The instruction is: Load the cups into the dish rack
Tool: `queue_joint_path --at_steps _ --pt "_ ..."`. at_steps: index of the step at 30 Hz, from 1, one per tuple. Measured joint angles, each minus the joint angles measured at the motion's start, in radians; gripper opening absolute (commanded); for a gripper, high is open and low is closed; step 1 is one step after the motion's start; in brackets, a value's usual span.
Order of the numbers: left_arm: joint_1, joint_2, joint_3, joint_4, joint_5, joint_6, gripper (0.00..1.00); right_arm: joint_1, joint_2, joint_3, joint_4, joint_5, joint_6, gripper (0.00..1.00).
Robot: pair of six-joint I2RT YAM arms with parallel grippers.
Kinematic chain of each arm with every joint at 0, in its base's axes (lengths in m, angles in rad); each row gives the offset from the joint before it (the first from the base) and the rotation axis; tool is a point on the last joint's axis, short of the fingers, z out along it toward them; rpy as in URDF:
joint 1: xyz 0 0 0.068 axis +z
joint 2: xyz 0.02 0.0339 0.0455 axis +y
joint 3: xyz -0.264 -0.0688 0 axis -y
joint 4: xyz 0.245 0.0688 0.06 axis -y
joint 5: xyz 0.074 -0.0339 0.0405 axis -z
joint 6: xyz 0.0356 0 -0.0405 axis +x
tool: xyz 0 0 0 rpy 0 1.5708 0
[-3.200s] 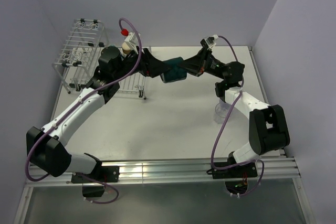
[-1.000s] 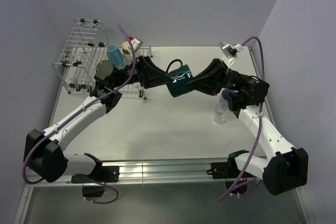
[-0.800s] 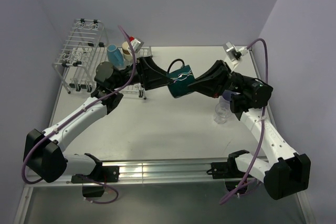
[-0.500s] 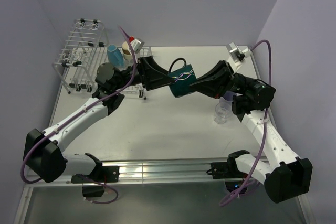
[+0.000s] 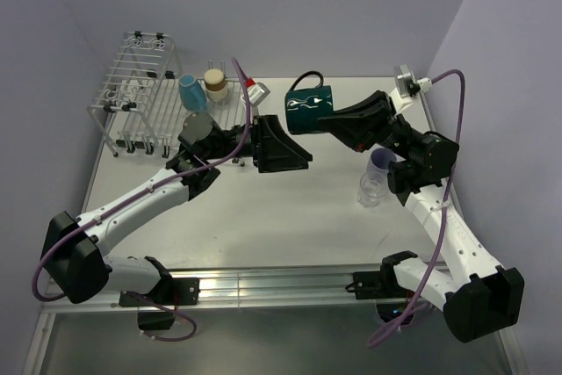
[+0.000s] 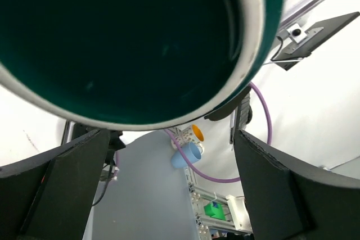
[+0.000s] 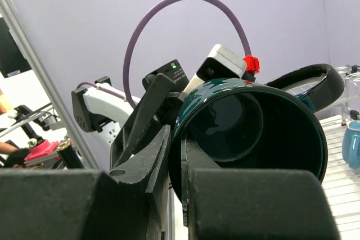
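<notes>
My right gripper [image 5: 338, 120] is shut on the rim of the dark teal mug [image 5: 307, 111] and holds it in the air on its side, above the table's far middle. In the right wrist view one finger is outside the mug [image 7: 253, 122] and one inside. My left gripper [image 5: 281, 147] is open and empty, just below and near the mug, whose round teal end [image 6: 129, 37] fills the top of the left wrist view. The light-blue mug [image 5: 189, 91] and tan-brown cup [image 5: 215, 83] stand on the dish rack [image 5: 140, 85]. The lavender tumbler [image 5: 382, 162] and clear tumbler [image 5: 369, 189] stand at the right.
The rack's taller basket [image 5: 145, 50] is at the far left corner. The two tumblers stand under my right forearm. Walls close in on the left, back and right. An aluminium rail [image 5: 263, 283] runs along the near edge. Two small cups [image 6: 188, 150] show far off in the left wrist view.
My left gripper has let go of the teal mug, opened and drawn back toward the near side. My right gripper has lifted the mug up and toward the back.
</notes>
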Motion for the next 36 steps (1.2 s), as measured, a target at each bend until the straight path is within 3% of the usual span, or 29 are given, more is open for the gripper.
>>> queue_joint_path --at_steps 10,17,36 --pt "0.017 -0.003 0.006 -0.127 -0.061 0.066 0.99 0.018 -0.016 0.0 -0.057 0.008 -0.049 0.0" --pt "0.082 -0.003 0.006 -0.088 -0.069 0.025 0.99 0.022 -0.043 0.0 -0.088 0.005 -0.082 0.0" --pt "0.081 -0.003 0.079 -0.075 -0.064 0.017 0.99 0.085 -0.038 -0.005 -0.103 0.004 -0.114 0.0"
